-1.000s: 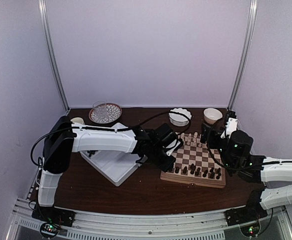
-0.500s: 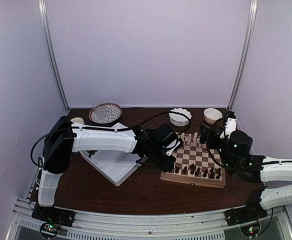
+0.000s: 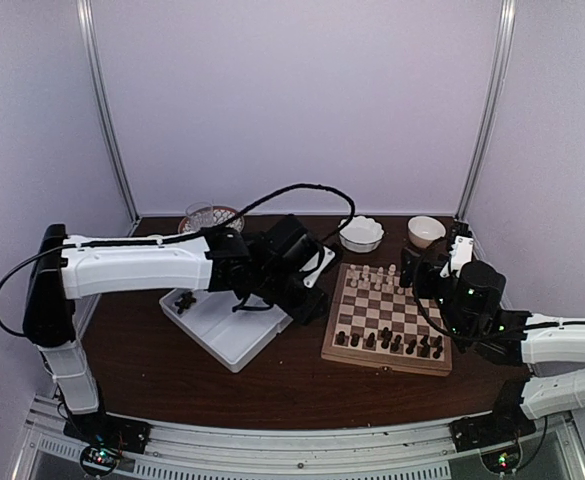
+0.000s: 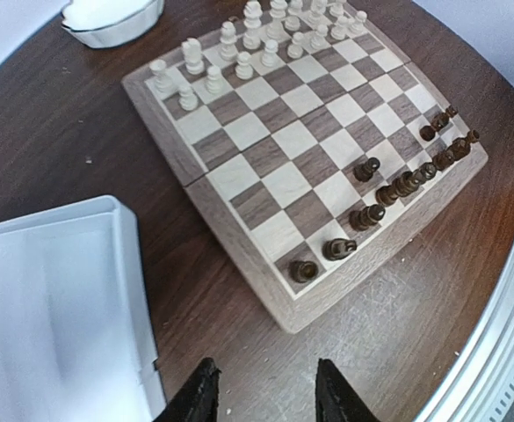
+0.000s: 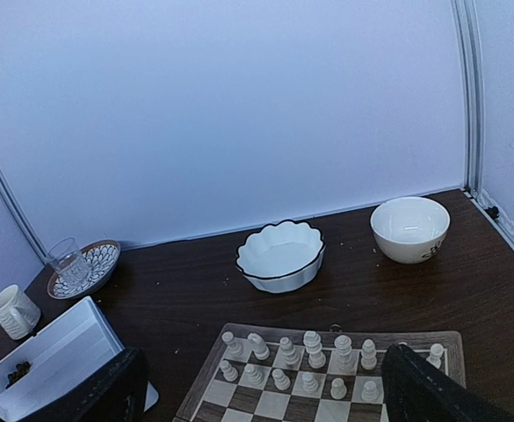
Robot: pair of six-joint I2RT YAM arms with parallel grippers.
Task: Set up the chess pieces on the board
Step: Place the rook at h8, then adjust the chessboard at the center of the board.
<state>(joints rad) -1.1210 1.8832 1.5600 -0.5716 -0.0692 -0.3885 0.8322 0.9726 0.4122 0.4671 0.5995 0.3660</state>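
The board [image 3: 376, 308] lies right of centre on the dark table. Several dark chess pieces [image 3: 392, 343] stand along its near edge, seen as a diagonal row [image 4: 388, 189] in the left wrist view. More dark chess pieces [image 3: 184, 302] lie in the white tray [image 3: 234, 338]. My left gripper [image 3: 302, 300] hovers above bare table between the tray and the board's left corner, open with nothing between its fingers [image 4: 265, 376]. My right gripper [image 3: 424, 268] hangs over the board's far right side, wide open and empty [image 5: 265, 396].
Pale chessmen [image 3: 372, 277] fill the board's far rows [image 5: 318, 360]. Behind the board stand a scalloped white bowl [image 3: 360, 233] and a cream bowl [image 3: 426, 231]. A glass on a patterned plate [image 3: 204, 218] is at the back left, with a mug [image 5: 10, 309] nearby.
My left gripper has risen and drawn back left off the board's near-left corner, its jaws opening as it went. The right arm has stayed still.
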